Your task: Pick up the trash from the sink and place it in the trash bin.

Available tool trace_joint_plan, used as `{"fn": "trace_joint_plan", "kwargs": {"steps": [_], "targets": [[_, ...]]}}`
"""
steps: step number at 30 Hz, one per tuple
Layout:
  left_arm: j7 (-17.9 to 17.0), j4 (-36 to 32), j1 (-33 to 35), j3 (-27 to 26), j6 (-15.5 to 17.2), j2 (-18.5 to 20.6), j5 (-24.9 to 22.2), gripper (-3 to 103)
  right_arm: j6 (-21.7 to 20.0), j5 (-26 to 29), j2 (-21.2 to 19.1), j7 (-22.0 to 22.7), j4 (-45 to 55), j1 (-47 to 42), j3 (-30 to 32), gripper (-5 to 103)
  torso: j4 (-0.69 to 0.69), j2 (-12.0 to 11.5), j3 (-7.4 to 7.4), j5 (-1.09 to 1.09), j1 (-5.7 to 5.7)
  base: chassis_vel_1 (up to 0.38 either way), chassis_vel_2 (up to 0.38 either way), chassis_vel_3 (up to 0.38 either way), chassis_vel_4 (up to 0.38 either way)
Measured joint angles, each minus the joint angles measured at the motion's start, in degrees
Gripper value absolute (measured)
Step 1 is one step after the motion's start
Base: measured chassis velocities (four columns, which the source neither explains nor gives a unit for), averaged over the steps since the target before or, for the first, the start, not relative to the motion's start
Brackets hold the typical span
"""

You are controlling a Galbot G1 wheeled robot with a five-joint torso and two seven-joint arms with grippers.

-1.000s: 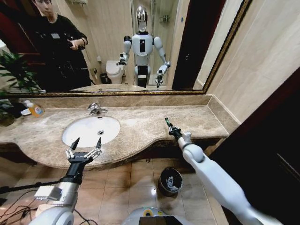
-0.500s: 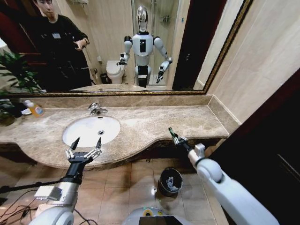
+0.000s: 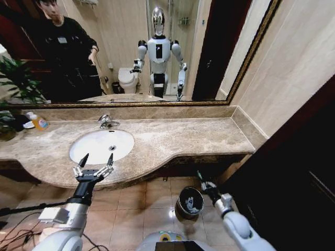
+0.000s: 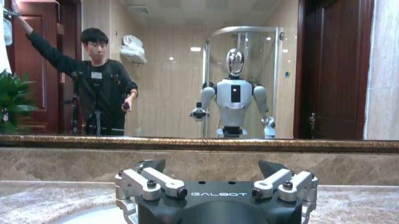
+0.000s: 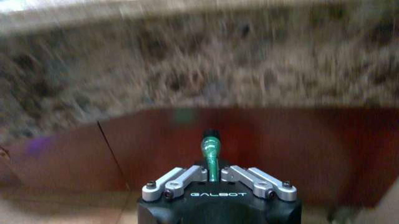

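Observation:
My right gripper (image 3: 202, 179) hangs below the counter's front edge, just above and to the right of the trash bin (image 3: 189, 202), a small round dark bin on the tiled floor. It is shut on a piece of trash, a small dark green stick (image 5: 210, 148) that pokes out past its closed fingers (image 5: 187, 176). The white oval sink (image 3: 100, 146) lies at the left of the marble counter. My left gripper (image 3: 97, 158) hovers open at the sink's near rim, with nothing between its fingers (image 4: 148, 181).
A chrome faucet (image 3: 107, 121) stands behind the basin. A yellow-orange bottle (image 3: 40, 123) and a plant (image 3: 15, 83) sit at the far left. The dark red cabinet front (image 5: 281, 149) is close ahead of the right gripper. A dark wall panel (image 3: 293, 167) stands on the right.
My right arm has come down from counter height, back over the counter's edge, to beside the bin, with the green stick still held. The left arm has not moved.

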Motion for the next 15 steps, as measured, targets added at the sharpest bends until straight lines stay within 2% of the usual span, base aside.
{"fn": "trace_joint_plan", "kwargs": {"steps": [4, 14, 15], "targets": [[0.0, 0.0, 0.0, 0.0, 0.0, 0.0, 0.0, 100, 0.2, -1.2, 1.9, 0.1, -5.2, 1.8, -0.6, 6, 0.01, 0.0, 0.0, -0.03, 0.0, 0.0, 0.0, 0.0, 0.0], [0.0, 0.0, 0.0, 0.0, 0.0, 0.0, 0.0, 100, 3.6, -7.1, 8.5, -0.4, -24.6, 9.8, -0.4, 6, 0.0, 0.0, 0.0, -0.04, 0.01, 0.0, 0.0, 0.0, 0.0], [0.0, 0.0, 0.0, 0.0, 0.0, 0.0, 0.0, 100, 3.9, -7.4, 9.7, 0.0, -27.9, 11.8, -0.1, 6, 0.0, 0.0, 0.0, 0.0, 0.01, 0.0, 0.0, 0.0, 0.0]]}}
